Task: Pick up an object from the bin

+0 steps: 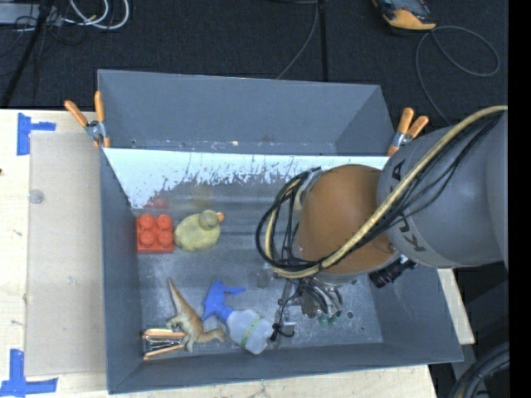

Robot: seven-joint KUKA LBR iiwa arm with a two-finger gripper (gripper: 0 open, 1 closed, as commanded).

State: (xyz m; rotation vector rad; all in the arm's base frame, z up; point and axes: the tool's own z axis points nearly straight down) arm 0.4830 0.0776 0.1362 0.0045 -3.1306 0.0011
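Note:
My gripper (pixel 300 305) hangs low over the bin's front middle, under the arm's orange cover. Its dark lower end comes down just right of a pale, see-through plastic piece (pixel 249 331) lying near the front wall; whether they touch I cannot tell. A small blue toy figure (pixel 217 298) lies just left of and behind that piece. A tan toy dinosaur (pixel 189 318) stretches out further left, beside the blue figure.
A red building brick (pixel 154 232) and a yellow rubber duck (pixel 199 230) sit side by side at the bin's back left. A small orange and metal object (pixel 163 339) lies in the front left corner. The arm and its cables cover the bin's right half.

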